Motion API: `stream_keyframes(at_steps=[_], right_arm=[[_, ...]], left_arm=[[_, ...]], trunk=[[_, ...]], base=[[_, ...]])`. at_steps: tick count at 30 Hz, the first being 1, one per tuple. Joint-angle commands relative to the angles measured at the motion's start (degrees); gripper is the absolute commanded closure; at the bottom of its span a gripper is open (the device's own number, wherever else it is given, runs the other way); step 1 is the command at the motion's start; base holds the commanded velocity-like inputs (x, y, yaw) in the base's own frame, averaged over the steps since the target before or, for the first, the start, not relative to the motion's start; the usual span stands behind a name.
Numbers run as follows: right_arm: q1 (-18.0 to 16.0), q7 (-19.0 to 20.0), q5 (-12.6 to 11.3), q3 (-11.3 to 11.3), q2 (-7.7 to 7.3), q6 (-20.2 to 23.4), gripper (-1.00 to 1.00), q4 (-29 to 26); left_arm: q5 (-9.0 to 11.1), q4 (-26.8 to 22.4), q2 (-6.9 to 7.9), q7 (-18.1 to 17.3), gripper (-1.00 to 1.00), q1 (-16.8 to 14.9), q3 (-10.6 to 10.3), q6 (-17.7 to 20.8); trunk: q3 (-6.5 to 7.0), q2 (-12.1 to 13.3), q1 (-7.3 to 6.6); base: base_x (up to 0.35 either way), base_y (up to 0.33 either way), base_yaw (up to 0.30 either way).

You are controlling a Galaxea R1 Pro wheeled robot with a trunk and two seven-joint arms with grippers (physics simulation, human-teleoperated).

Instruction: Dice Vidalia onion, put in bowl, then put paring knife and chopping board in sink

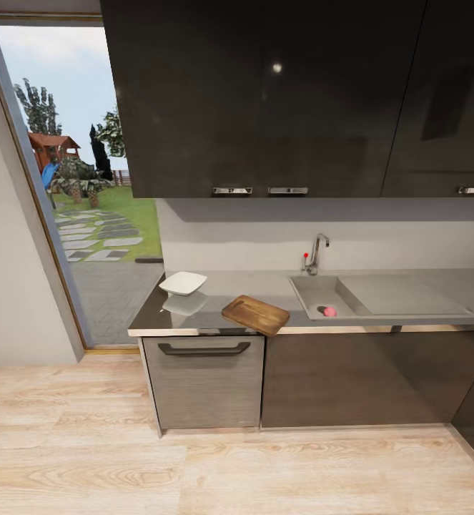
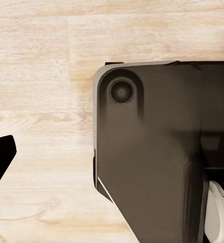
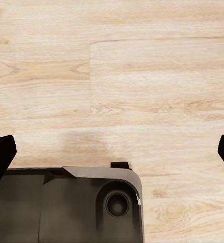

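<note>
From some distance back, the head view takes in the kitchen. The Vidalia onion [image 1: 329, 311] lies as a small pinkish ball in the sink [image 1: 315, 292]. The brown chopping board [image 1: 255, 315] sits askew on the countertop [image 1: 265, 285], its corner over the front edge. The white bowl [image 1: 183, 283] stands left of it. The paring knife is out of view. My right gripper [image 3: 112, 157] is open over the wood floor, a dark fingertip at each side. My left gripper [image 2: 112, 157] looks open; one fingertip [image 2: 0, 157] shows.
Dark upper cabinets [image 1: 265, 100] hang above the counter. A chrome tap [image 1: 315, 254] stands behind the sink. A tall glass door [image 1: 86, 193] to a garden is at the left. My dark base [image 2: 152, 152] [image 3: 66, 207] sits on light wood floor [image 1: 194, 465].
</note>
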Motion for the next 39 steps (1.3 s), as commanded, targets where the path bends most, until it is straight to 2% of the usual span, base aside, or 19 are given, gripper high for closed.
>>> stream_keyframes(at_steps=[1, 39], right_arm=[[0.0, -0.2, 0.0, 0.0, 0.02, -0.2, -1.00, 0.1], [0.0, -0.2, 0.0, 0.0, 0.02, -0.2, -1.00, 0.1]], left_arm=[[0.0, 0.0, 0.02, 0.0, -1.00, 0.0, 0.0, -0.2], [0.0, 0.0, 0.00, 0.0, -1.00, 0.0, 0.0, -0.2]], trunk=[[0.00, 0.0, 0.02], [0.00, 0.0, 0.02]], base=[[0.000, 0.000, 0.000], [0.000, 0.000, 0.000]])
